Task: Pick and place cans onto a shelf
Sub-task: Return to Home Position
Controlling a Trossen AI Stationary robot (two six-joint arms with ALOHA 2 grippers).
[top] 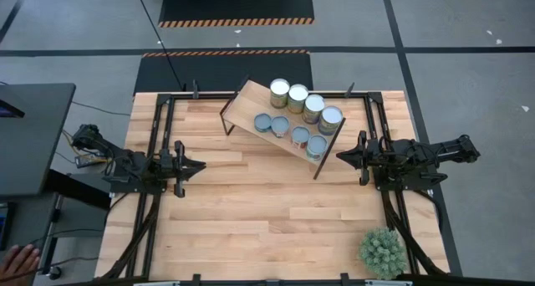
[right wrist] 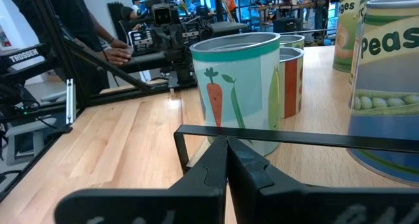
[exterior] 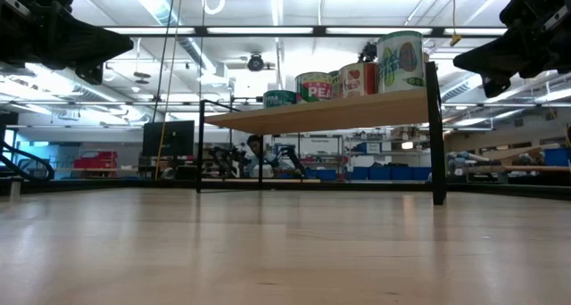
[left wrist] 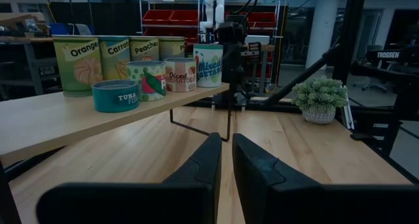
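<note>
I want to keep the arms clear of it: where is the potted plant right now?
In the high view the potted plant stands at the table's near right corner, below the right gripper and well apart from the shelf holding the cans.

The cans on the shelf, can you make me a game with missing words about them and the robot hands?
1. All the cans stand on the wooden ____.
2. Counting from above, there are ____ cans.
3. The potted plant sits on the table near the ____ gripper.
4. The left gripper holds ____.

Missing words: shelf; eight; right; nothing
</note>
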